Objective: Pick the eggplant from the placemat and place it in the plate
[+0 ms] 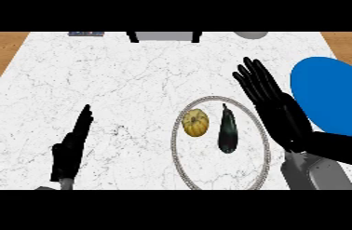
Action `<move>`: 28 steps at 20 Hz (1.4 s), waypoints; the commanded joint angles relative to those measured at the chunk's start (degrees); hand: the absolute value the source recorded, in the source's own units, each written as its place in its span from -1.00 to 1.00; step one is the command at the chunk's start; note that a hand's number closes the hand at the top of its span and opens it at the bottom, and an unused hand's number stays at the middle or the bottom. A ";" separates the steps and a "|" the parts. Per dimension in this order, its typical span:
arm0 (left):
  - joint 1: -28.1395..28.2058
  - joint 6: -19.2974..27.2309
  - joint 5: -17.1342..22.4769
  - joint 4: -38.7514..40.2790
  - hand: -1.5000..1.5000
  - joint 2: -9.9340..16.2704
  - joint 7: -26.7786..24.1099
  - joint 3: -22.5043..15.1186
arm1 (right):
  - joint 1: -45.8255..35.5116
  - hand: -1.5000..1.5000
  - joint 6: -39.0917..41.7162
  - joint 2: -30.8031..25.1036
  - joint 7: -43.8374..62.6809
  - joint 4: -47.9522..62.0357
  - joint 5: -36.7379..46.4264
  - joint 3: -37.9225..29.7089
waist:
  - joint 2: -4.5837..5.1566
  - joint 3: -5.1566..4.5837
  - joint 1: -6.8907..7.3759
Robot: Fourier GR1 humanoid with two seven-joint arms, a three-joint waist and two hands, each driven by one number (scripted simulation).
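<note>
the robot's right hand [275, 103] hovers open above the marble counter [124, 75], fingers straight and spread, pointing away from the robot, holding nothing. it sits just right of a round placemat [180, 154] with a pale beaded rim. on that placemat lies the eggplant [227, 129], dark and slim, lengthwise with its stem end away from the robot, close beside the hand's fingers but apart from them. a small yellow squash [195, 122] lies just left of the eggplant, near but not touching. the blue plate [323, 94], the target, is at the right edge, partly hidden behind the right hand and forearm. the left hand [72, 147] rests open at the lower left, fingers straight and together. the likely risks: the eggplant is narrow and rounded, so fingers closing from the side may roll it toward the squash or knock the squash; a grasp near one end may let it tip; and the carry to the plate crosses the arm's own path.
</note>
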 commanded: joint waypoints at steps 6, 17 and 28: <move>1.05 -2.89 5.68 0.91 0.00 -1.67 8.49 0.81 | -4.11 1.00 -12.68 -13.00 11.48 16.11 1.87 -19.62 | 1.69 1.37 1.03; -0.44 -6.34 6.90 -1.57 0.00 -5.15 13.12 -0.22 | 4.01 -1.00 -32.01 -8.50 10.29 17.75 21.60 -15.17 | 0.63 1.41 0.88; -0.28 -7.85 7.24 -2.97 0.00 -4.32 15.70 0.68 | 0.95 -1.00 -5.85 -26.03 35.09 10.97 21.42 -4.62 | 0.77 1.30 1.71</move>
